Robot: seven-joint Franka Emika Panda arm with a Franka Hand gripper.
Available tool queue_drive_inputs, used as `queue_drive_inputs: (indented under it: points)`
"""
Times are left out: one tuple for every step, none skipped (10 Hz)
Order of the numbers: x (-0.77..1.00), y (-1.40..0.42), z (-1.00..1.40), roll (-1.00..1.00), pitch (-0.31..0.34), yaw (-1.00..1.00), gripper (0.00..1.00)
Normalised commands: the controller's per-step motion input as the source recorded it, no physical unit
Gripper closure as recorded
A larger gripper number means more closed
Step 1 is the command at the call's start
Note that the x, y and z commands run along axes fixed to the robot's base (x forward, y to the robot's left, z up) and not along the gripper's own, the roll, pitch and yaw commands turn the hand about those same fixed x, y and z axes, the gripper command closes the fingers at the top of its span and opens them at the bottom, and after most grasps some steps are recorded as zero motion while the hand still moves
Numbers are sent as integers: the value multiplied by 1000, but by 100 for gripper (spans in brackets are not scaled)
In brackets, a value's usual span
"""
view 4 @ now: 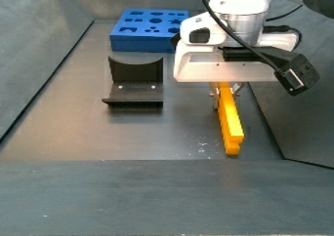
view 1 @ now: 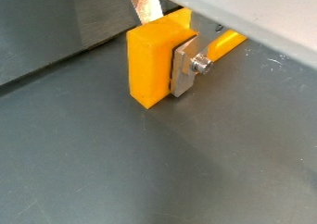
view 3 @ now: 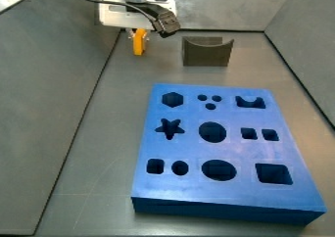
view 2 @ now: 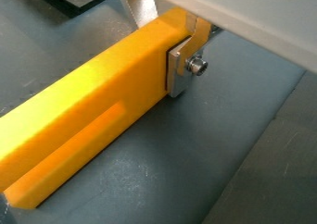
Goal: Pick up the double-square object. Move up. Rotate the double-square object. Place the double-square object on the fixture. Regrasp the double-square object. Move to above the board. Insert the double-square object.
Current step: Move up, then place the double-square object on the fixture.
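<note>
The double-square object (view 4: 231, 121) is a long yellow-orange block lying low along the grey floor, its forked end towards the camera. It also shows in a side view (view 3: 139, 42) and in both wrist views (view 1: 146, 70) (view 2: 74, 144). My gripper (view 4: 228, 84) stands over its far end and is closing on it; a silver finger plate (view 1: 186, 72) (view 2: 183, 68) is at one flank and the other finger is behind the block. The dark fixture (view 4: 135, 82) (view 3: 206, 51) stands beside it. The blue board (view 3: 222, 148) (view 4: 146, 29) lies beyond the fixture.
Grey walls close in the work floor. One sloping wall (view 4: 290, 123) runs close along the block's outer side. Bare grey floor (view 3: 92, 133) lies between the board and the opposite wall.
</note>
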Motion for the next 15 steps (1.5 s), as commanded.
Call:
queue_drive_inputs:
  points:
    - [0,0,833,0,0,0,100]
    - [-19,1,798,2,15,-2,100]
    - [-27,2,747,7,24,-7,100]
    - [-19,5,628,22,45,-15,100]
    - [-14,5,532,34,51,-19,100]
    - [-18,7,432,47,51,-21,100]
    - [-20,8,333,59,48,-23,100]
    - [-25,6,199,71,44,-19,100]
    - [0,0,1000,0,0,0,100]
    - [5,-1,1000,7,0,5,100]
    - [-4,1,1000,11,15,3,100]
    - [-13,4,1000,23,27,-5,100]
    - [-16,6,1000,35,29,-12,100]
    - [-20,8,1000,48,31,-20,100]
    - [-26,10,1000,62,35,-24,100]
